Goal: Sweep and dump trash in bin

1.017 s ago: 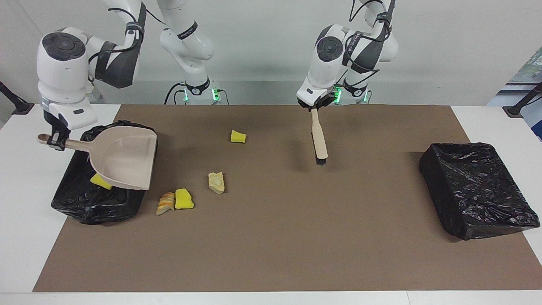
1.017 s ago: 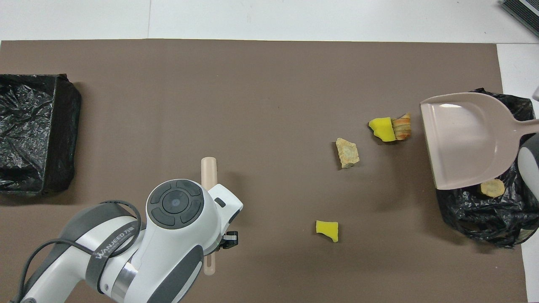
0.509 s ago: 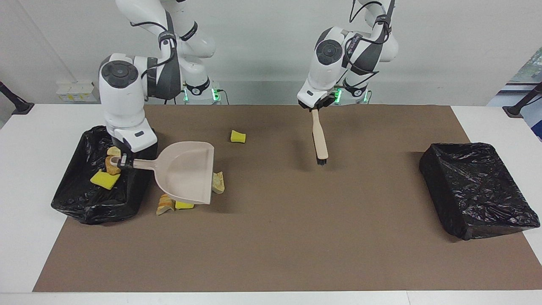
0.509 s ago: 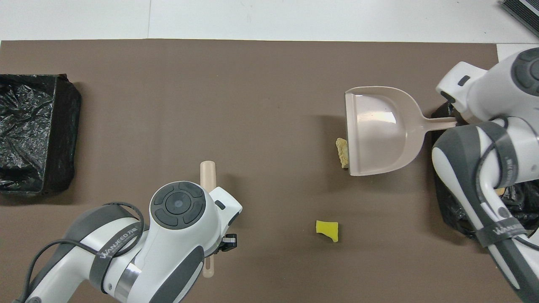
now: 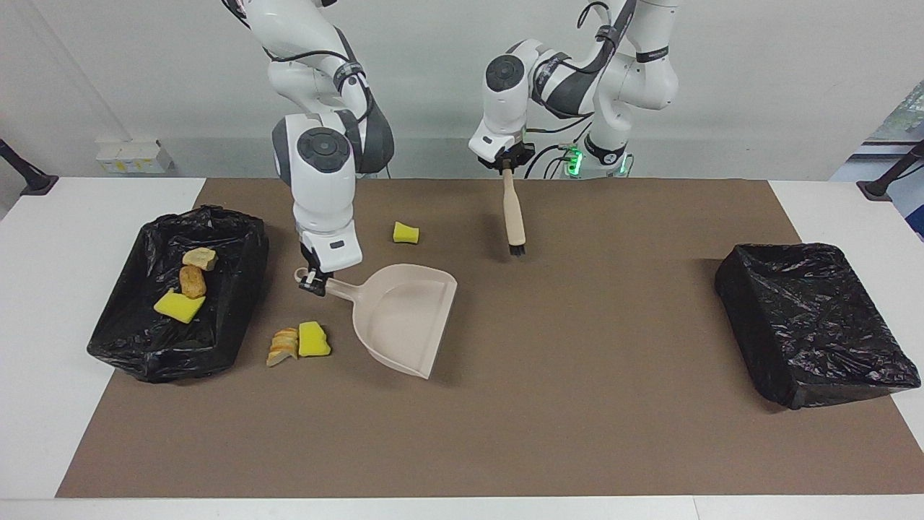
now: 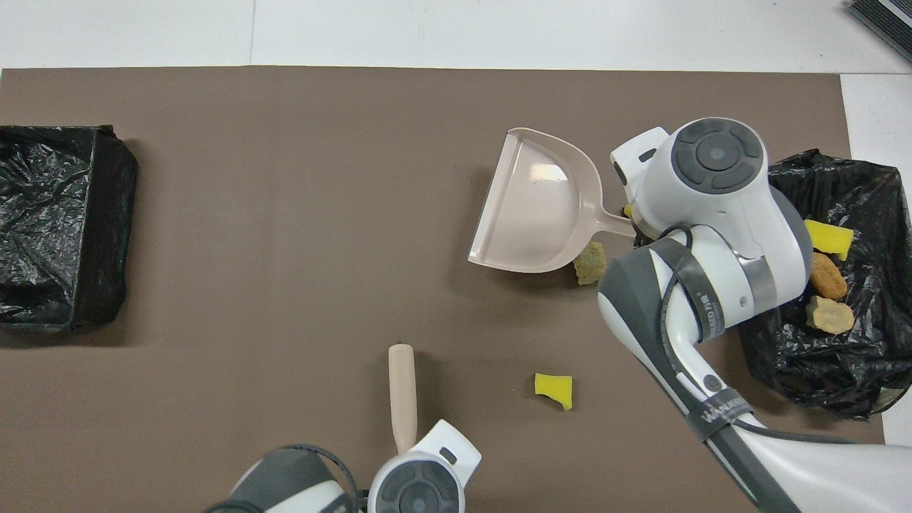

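Trash (image 5: 299,341) sits beside the dustpan (image 5: 404,315) handle, not its lip; right claw (image 5: 313,281) grips that handle, left claw (image 5: 507,165) grips the brush (image 5: 514,218) (bristles down); sweeping now could scatter scraps.

Premises: robotics laboratory. Evidence: two white arms bolted at one edge of a white worktop (image 5: 43,303), green status lights at their bases, a brown mat (image 5: 505,404) laid as test surface, bare pale wall, camera-stand feet at both worktop ends, staged bins lined with black bags (image 5: 816,325).

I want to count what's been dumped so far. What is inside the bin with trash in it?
Three scraps lie in the bin: a yellow chunk and two tan lumps. Nothing shows beneath them but black liner.
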You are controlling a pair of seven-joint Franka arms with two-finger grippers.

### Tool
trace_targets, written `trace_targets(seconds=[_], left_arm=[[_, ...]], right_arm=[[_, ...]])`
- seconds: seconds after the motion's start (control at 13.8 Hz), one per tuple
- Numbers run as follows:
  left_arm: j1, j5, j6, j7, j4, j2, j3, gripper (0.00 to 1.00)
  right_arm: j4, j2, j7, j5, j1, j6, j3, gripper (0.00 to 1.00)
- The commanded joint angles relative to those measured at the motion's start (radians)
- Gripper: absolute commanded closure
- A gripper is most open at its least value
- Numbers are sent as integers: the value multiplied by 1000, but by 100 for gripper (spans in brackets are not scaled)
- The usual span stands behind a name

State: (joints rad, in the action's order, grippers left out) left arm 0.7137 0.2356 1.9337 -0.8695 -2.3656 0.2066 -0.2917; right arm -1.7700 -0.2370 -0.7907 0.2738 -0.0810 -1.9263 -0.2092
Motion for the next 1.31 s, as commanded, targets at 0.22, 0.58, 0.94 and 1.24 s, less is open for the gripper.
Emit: trace_targets(seconds=[0.22, 0.58, 0.94, 1.24], left_arm=[[197, 93, 206, -138, -135, 50, 16, 100], [222, 100, 260, -143, -170, 33, 16, 100], [234, 108, 298, -117, -176, 4, 19, 76], [164, 107, 277, -31, -156, -10, 22, 16]], right_arm=[[7, -24, 374, -117, -14, 9, 4, 100], [6, -21, 722, -205, -26, 15, 4, 100], [12, -48, 988, -220, -107, 1, 4, 100], [18, -57, 1041, -291, -155, -29, 4, 100]])
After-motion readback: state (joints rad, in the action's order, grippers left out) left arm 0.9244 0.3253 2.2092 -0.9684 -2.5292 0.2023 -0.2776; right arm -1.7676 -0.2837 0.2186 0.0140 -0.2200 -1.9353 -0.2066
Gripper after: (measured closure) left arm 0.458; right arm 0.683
